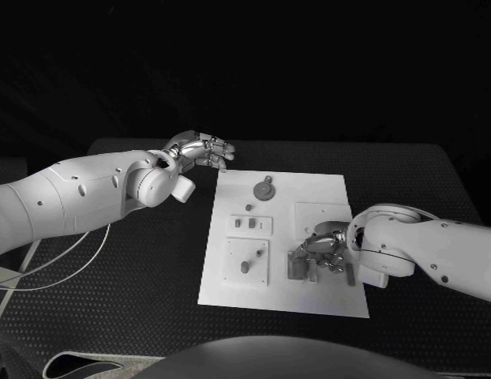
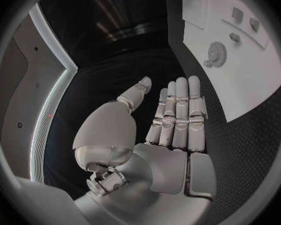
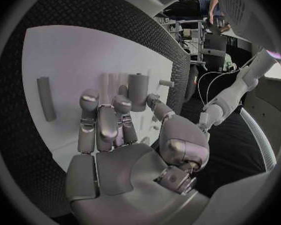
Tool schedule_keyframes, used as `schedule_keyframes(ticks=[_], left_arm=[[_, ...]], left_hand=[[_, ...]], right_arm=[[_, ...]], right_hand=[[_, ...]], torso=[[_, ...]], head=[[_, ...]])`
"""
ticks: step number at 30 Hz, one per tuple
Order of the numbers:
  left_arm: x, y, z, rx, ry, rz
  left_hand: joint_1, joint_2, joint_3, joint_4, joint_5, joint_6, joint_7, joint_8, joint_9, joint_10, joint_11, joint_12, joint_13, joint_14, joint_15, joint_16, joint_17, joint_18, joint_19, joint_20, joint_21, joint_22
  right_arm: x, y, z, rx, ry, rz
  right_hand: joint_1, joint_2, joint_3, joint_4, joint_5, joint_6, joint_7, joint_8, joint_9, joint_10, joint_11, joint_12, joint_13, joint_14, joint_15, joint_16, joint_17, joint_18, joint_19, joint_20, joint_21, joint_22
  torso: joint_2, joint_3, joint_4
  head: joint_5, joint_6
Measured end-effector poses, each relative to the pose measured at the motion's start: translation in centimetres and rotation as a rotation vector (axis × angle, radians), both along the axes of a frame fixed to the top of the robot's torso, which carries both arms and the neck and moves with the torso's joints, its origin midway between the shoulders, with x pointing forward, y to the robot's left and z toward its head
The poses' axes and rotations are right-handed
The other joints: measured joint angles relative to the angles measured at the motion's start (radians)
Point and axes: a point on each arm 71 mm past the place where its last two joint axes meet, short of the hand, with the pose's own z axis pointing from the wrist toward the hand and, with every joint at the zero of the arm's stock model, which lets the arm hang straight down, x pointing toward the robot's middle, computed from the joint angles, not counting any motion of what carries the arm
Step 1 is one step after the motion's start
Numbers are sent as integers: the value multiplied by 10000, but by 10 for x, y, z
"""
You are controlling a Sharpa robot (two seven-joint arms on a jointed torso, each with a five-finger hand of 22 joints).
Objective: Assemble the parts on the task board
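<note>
Right hand (image 1: 317,251) on the task board (image 1: 327,189), grasping an upright grey part (image 3: 138,91) at its fingertips; left hand (image 1: 200,150) released, fingers extended, beyond the board's far corner.

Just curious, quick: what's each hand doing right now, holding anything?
Left hand: open, fingers straight, holding nothing, off the task board.
Right hand: over the board by a grey part; grip cannot be told.

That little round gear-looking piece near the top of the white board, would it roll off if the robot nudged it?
Probably not. The small grey toothed disc lies flat on the white task board, so a nudge would likely slide it, not roll it. It looks rigid and light, and thin enough to be awkward to pinch.
</note>
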Motion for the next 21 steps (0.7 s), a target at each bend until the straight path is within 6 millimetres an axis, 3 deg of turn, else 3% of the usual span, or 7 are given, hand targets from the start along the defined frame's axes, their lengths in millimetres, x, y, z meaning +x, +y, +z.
schedule_keyframes(ticks=[2,4,5,13,21], left_arm=[[0,0,0,0,2,-1],[0,0,0,0,4,-2],[0,0,0,0,5,-3],[0,0,0,1,13,-5],[0,0,0,2,20,-6]], left_hand=[[0,0,0,0,0,0,0,0,0,0,0,0,0,0,0,0,0,-6,0,0,0,0],[0,0,0,0,0,0,0,0,0,0,0,0,0,0,0,0,0,-7,0,0,0,0],[0,0,0,0,0,0,0,0,0,0,0,0,0,0,0,0,6,-8,0,0,0,0],[-41,-41,0,0,0,0,0,0,1,0,0,0,1,0,0,0,11,-14,0,0,0,0],[-41,-40,0,0,0,0,0,0,-9,0,0,0,1,0,0,0,21,-22,0,0,0,0]], right_arm=[[0,0,0,0,0,0],[0,0,0,-1,0,-2],[0,0,0,-5,1,-4],[0,0,0,-10,1,-8],[0,-1,0,-4,2,-20]], right_hand=[[0,0,0,0,0,-13,-13,1,2,0,0,0,0,0,1,0,0,-1,0,0,0,0],[-99,-342,-46,-11,2,-13,-15,-1,2,0,1,0,0,-2,0,-33,-50,0,0,1,0,0],[-171,-654,-45,39,2,-9,-19,-28,1,-4,4,0,0,-21,-19,-48,-104,2,-2,-2,0,0],[-229,-1702,405,681,3,-89,57,-103,-13,-97,23,0,0,-119,-23,-87,-167,9,-17,-97,-1,6],[-180,-1817,485,816,3,-118,52,-151,-14,-129,57,0,0,-122,-21,-86,-194,9,-18,-96,-1,8]], torso=[[1,0,0],[0,0,0],[0,0,0],[0,0,0],[0,-4,5]], head=[[-2,0],[-3,0],[-5,-1],[-11,-17],[-11,-25]])
